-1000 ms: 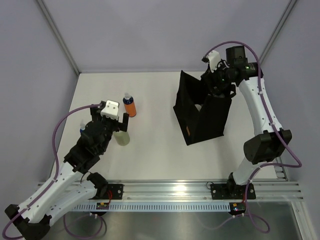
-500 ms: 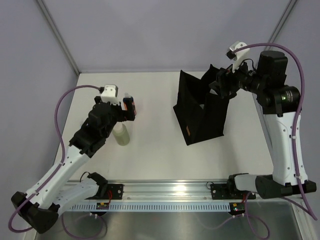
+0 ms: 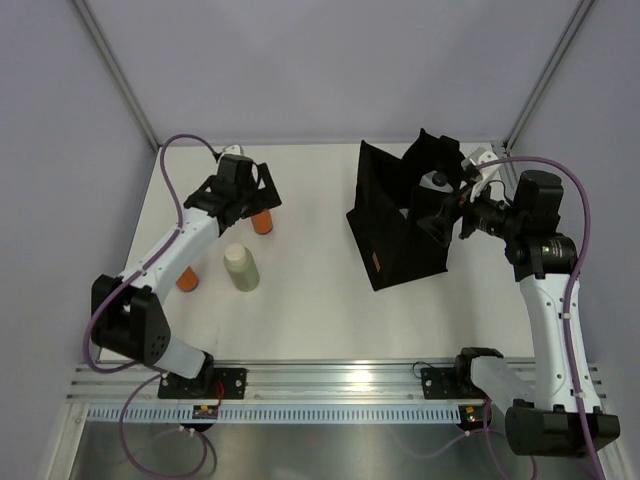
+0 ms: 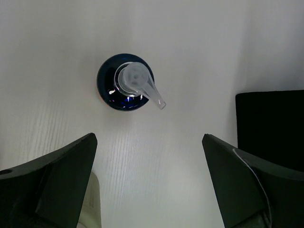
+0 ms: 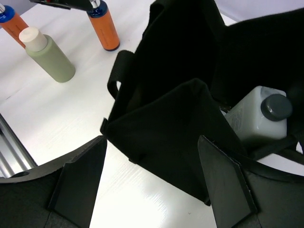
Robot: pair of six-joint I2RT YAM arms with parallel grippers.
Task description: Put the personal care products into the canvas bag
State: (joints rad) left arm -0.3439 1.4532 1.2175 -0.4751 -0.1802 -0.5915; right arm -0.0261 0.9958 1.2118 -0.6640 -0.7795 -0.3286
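1 canvas bag (image 3: 400,225), black, standing open at 3 o'clock from the table centre, with a small brown label (image 3: 375,262) on its near side. 4 bottles seen. 1 white bottle (image 5: 254,118) with a dark cap lies tilted inside the bag. The other 3 stand on the table, well apart from the bag:
- orange pump bottle (image 3: 262,222), blue cap, at 10 o'clock
- olive-green bottle (image 3: 241,268), beige cap, at 9 o'clock
- second orange bottle (image 3: 187,280), blue cap, farther out toward 8 o'clock

Left gripper (image 4: 148,141) hangs over the orange pump bottle. Its jaws are spread wide with nothing between them, and it is not touching the bottle. Right gripper (image 5: 152,142) is over the bag's mouth, jaws also spread wide, empty.

1 white table (image 3: 310,310), matte. Pale grey walls (image 3: 300,70) on three sides, 2 metal posts (image 3: 115,70) at the far corners. 1 aluminium rail (image 3: 350,380) runs along the near edge and carries both arm bases.
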